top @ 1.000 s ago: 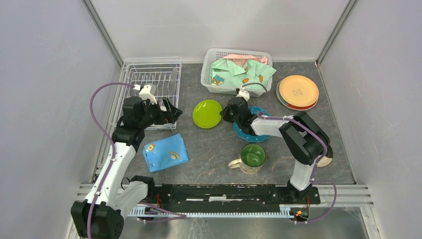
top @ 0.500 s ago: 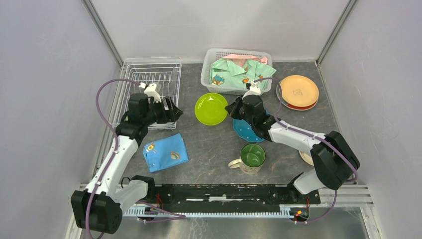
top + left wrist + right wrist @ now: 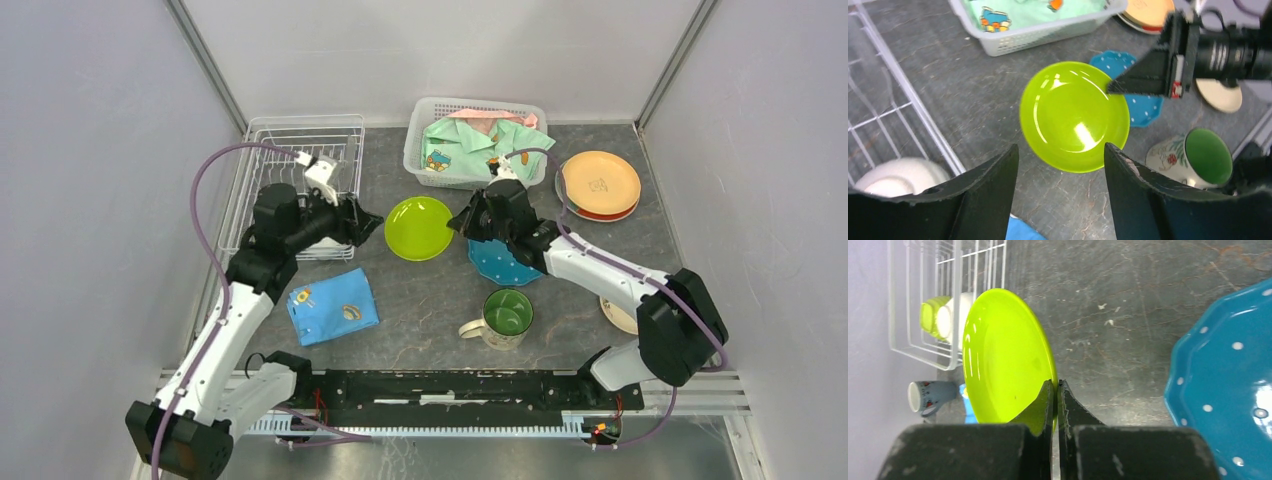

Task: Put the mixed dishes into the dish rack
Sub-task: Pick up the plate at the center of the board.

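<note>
The lime-green plate (image 3: 418, 228) hangs tilted above the table, with my right gripper (image 3: 462, 225) shut on its right rim; the right wrist view shows both fingers pinching the plate (image 3: 1003, 355) edge at the gripper (image 3: 1056, 385). My left gripper (image 3: 365, 222) stands open just left of the plate, its fingers short of the plate (image 3: 1074, 115) with nothing between them. Left of that is the dish rack (image 3: 300, 165), holding a white bowl (image 3: 955, 310) and a green cup (image 3: 930, 315). The blue dotted plate (image 3: 505, 262) lies under the right arm.
A green-lined mug (image 3: 505, 315) stands at the front centre. Orange and red plates (image 3: 598, 183) are stacked back right, and a cream plate (image 3: 620, 315) is partly hidden by the right arm. The white basket (image 3: 475, 140) with clothing, the blue cloth (image 3: 332, 305) and a grey cup (image 3: 928, 395) lie nearby.
The right gripper has raised and tilted the lime-green plate. The left gripper has swung right toward the plate, its jaws narrowing somewhat.
</note>
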